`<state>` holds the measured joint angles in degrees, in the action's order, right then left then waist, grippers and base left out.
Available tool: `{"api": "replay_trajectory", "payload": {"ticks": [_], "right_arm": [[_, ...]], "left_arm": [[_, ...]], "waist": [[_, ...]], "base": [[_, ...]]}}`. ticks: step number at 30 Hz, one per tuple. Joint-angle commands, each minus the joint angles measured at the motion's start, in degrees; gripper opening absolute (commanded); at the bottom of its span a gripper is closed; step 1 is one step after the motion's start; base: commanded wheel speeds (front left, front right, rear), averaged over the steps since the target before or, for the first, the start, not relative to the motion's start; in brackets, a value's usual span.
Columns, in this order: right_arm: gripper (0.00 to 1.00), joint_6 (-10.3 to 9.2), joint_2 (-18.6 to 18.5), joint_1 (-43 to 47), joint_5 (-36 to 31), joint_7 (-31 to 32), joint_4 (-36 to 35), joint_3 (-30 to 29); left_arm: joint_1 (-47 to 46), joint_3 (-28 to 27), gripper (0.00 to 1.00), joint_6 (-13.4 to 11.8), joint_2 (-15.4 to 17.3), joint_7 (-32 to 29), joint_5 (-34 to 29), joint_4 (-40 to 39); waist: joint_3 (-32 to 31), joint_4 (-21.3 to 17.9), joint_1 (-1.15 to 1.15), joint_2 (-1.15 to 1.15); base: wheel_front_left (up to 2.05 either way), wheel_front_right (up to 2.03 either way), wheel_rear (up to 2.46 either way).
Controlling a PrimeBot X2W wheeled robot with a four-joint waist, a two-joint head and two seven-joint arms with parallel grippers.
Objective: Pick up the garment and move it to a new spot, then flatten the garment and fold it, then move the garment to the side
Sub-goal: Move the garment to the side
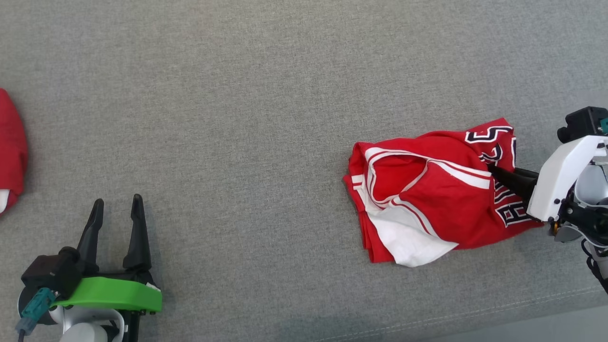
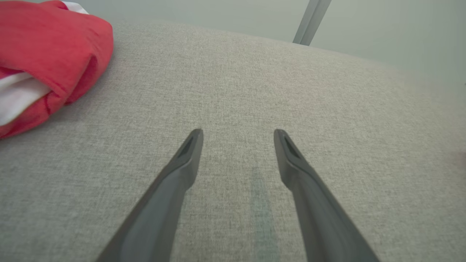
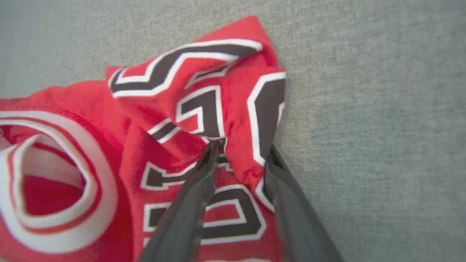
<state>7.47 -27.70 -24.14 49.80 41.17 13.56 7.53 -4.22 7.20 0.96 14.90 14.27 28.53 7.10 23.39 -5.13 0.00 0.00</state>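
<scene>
Garment [image 1: 441, 209], crumpled, 1 fold between right tool [image 3: 243, 147] fingers

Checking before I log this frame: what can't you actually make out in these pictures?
- Second garment: cut off by the left edge, head view.
- Jersey lettering: folds and the right tool cover it, head and right wrist views; unreadable.
- Right tool's grip: tips sunk in a blurred fold, right wrist view; held or not, unclear.

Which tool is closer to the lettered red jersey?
Right. The right tool straddles a fold of the lettered red jersey; the left tool sits far off to its left.
</scene>
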Motion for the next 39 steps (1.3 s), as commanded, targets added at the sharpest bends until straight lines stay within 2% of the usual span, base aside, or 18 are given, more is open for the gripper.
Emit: {"api": "replay_trajectory", "payload": {"ticks": [1,9,16,20,26,32,36,39], "right_arm": [[0.0,0.04,-0.4,-0.4,2.6,0.2,-1.5,0.9],[0.0,0.03,-4.5,0.8,8.1,1.4,-11.4,1.9],[0.0,0.03,-6.3,2.5,12.3,4.7,-20.6,0.8],[0.0,0.03,-6.0,3.8,13.6,6.2,-23.5,-0.6],[0.0,0.03,-4.9,5.5,12.7,7.9,-22.3,-3.1],[0.0,0.04,-2.5,6.3,9.5,7.5,-17.5,-6.6],[0.0,0.03,-0.6,6.0,7.0,4.9,-15.3,-7.0],[0.0,0.04,0.7,4.0,3.8,-0.1,-13.2,-6.1]], "left_arm": [[-0.9,-0.1,1.0,0.1,-0.6,0.5,0.2,0.4],[0.6,-0.4,1.0,0.7,-2.6,0.8,0.5,2.0],[1.1,-1.0,1.0,1.4,-4.0,1.0,-0.3,3.0],[1.6,-2.2,1.0,1.6,-4.3,0.9,-0.6,2.7],[2.0,-3.3,1.0,2.2,-4.1,1.0,-1.3,2.1],[2.0,-4.1,1.0,2.2,-3.3,0.9,-2.2,0.5],[2.0,-4.3,1.0,1.7,-1.8,0.2,-2.6,-1.3],[1.3,-4.4,1.0,1.5,-0.4,-1.0,-3.1,-3.1]], "waist": [[-0.8,0.5,0.0,0.0],[-3.9,0.1,0.0,0.0],[-5.6,-0.8,0.0,0.0],[-6.2,-1.8,0.0,0.0],[-6.4,-3.9,0.0,0.0],[-5.6,-7.9,0.0,0.0],[-4.3,-12.1,0.0,0.0],[-2.9,-15.5,0.0,0.0]], "base": [[0.0,0.0,0.0],[0.0,0.0,0.0],[0.0,0.0,0.0],[0.0,0.0,0.0],[0.0,0.0,0.0],[0.0,0.0,0.0],[0.0,0.0,0.0],[0.0,0.0,0.0]]}}
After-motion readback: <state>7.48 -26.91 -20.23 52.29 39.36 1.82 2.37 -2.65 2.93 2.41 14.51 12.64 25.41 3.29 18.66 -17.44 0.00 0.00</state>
